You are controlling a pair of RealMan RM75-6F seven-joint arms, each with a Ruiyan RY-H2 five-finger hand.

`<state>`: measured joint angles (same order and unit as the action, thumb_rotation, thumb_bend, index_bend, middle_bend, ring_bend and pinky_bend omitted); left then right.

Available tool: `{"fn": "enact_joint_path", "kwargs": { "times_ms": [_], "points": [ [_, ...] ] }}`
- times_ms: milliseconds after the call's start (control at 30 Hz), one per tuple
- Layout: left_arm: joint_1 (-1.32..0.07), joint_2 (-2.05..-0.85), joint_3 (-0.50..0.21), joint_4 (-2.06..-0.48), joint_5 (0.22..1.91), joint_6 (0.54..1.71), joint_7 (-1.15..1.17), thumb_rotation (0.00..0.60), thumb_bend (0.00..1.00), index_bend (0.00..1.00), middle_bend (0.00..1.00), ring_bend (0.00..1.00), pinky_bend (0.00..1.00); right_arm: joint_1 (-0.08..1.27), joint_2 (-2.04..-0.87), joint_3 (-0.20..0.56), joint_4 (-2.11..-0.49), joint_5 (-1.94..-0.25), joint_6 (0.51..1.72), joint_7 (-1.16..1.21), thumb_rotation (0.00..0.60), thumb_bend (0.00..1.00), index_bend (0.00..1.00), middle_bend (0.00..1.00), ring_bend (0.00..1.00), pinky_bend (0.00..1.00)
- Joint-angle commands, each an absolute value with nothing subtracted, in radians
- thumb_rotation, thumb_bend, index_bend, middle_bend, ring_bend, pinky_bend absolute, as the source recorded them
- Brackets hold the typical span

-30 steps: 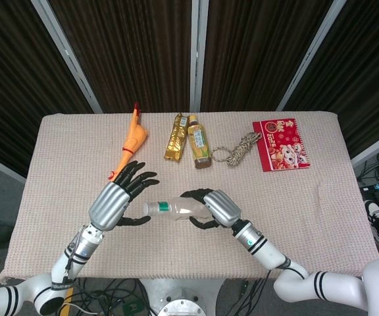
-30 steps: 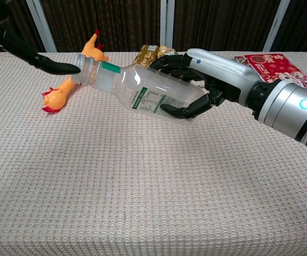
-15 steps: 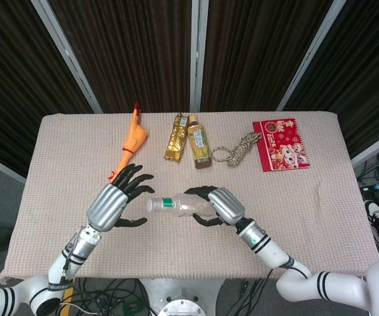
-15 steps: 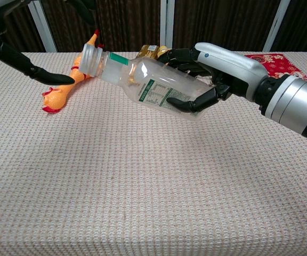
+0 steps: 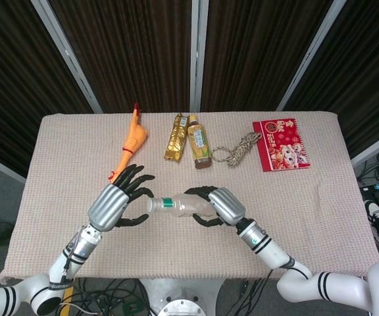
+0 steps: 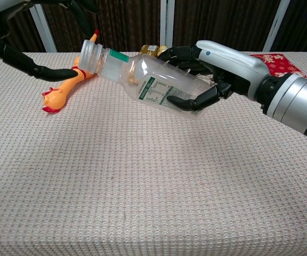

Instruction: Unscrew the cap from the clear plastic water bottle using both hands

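The clear plastic water bottle [image 5: 179,205] [image 6: 153,82] is held off the table, lying nearly level with its neck tilted up toward my left. My right hand [image 5: 220,205] [image 6: 220,64] grips its lower body, fingers wrapped around the label. The whitish cap [image 6: 91,53] [image 5: 153,205] sits on the neck above a green band. My left hand [image 5: 115,201] is spread open around the cap end. In the chest view its dark fingers [image 6: 36,68] reach in from the left, one tip just below the cap; whether it touches is unclear.
Along the far side of the cloth-covered table [image 5: 321,217] lie an orange rubber chicken [image 5: 131,141] [image 6: 63,89], a gold snack pack [image 5: 174,136], an amber drink bottle [image 5: 199,141], a coil of rope [image 5: 239,149] and a red booklet [image 5: 281,144].
My right hand has kept the bottle about where it was. My left hand's finger came off the cap, drew back, and now sits close beside it again.
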<state>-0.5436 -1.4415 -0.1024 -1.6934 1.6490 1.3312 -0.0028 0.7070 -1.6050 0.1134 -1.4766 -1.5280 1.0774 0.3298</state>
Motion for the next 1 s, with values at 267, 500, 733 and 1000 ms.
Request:
{"fn": "enact_joint_path", "kwargs": {
  "times_ms": [267, 500, 733, 1000],
  "points": [
    [-0.547, -1.441, -0.103, -1.696, 1.649, 1.327, -0.003, 0.600, 0.26, 0.41, 0.16, 0.03, 0.02, 0.705, -1.604, 0.113, -1.477, -1.527, 1.078, 0.333, 0.600, 0.46, 0.48, 0.50, 0.32, 0.41],
    [-0.550, -1.445, -0.103, -1.693, 1.649, 1.325, -0.004, 0.600, 0.27, 0.44, 0.16, 0.03, 0.02, 0.708, -1.604, 0.114, -1.476, -1.527, 1.073, 0.348, 0.600, 0.46, 0.48, 0.50, 0.32, 0.41],
    [-0.550, -1.448, -0.105, -1.690, 1.647, 1.327, -0.007, 0.600, 0.30, 0.47, 0.16, 0.03, 0.02, 0.709, -1.605, 0.116, -1.473, -1.525, 1.070, 0.352, 0.600, 0.46, 0.48, 0.50, 0.32, 0.41],
    [-0.548, -1.449, -0.107, -1.690, 1.640, 1.329, -0.016, 0.600, 0.31, 0.48, 0.16, 0.03, 0.02, 0.708, -1.609, 0.114, -1.467, -1.527, 1.073, 0.356, 0.600, 0.46, 0.48, 0.50, 0.32, 0.41]
  ]
}}
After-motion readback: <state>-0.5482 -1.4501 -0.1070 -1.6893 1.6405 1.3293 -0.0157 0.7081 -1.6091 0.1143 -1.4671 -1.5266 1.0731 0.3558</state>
